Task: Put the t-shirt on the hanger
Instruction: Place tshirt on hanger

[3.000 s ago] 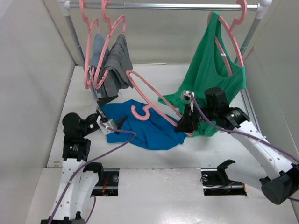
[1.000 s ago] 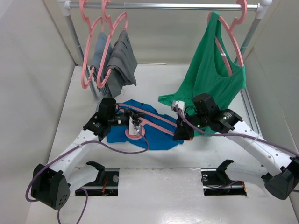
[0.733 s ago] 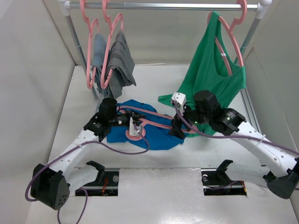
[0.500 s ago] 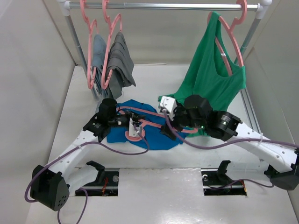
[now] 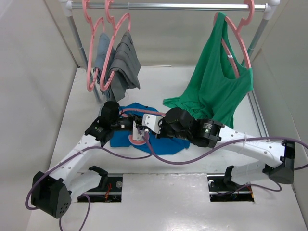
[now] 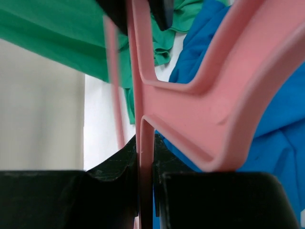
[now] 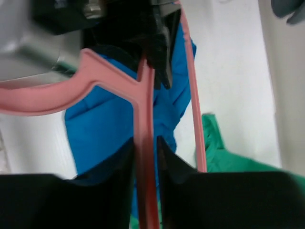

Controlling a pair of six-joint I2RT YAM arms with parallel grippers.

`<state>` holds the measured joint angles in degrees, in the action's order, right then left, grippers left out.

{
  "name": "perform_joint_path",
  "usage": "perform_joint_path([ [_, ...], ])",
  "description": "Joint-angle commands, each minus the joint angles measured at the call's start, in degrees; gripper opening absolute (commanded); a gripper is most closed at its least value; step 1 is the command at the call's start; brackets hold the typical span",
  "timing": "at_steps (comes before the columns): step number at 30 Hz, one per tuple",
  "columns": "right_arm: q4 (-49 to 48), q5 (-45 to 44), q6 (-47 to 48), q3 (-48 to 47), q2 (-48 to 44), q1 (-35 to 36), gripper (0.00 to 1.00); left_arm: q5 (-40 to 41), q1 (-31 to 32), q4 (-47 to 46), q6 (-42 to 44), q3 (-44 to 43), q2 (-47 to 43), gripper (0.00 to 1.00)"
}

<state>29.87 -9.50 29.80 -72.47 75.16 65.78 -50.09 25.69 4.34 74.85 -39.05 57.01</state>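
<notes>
Both grippers are locked on! The hanger [image 6: 214,119] is pinched on a thin pink bar by the left gripper [image 6: 146,167], fingers closed tight. It is clamped from the opposite side by the right gripper [image 7: 145,157], also closed. The hanger is held low over the t-shirt [image 5: 120,139], which is crumpled mid-table [image 5: 159,82]; contact with the cloth cannot be told. From the t-shirt, the green top [image 5: 216,82] is seen at 2 o'clock and the grey garments [image 5: 122,62] at 11 o'clock.
</notes>
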Motion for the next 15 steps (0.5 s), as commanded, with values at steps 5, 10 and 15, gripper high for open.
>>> perform_joint_path([
  [5,-7.5,-5.3,3.0,-0.8,0.5,-0.1,0.00,-3.3,0.3,0.3,1.0,-2.2,-2.1,0.00],
  [10,-6.9,-6.0,3.0,0.8,-0.5,-0.1,0.00,-2.7,0.3,-0.2,-0.3,-1.7,-2.6,0.00],
  [15,-4.6,-4.8,0.4,1.4,-1.8,-1.2,0.00,-1.4,0.3,-2.5,-6.4,-1.6,-3.1,0.84],
])
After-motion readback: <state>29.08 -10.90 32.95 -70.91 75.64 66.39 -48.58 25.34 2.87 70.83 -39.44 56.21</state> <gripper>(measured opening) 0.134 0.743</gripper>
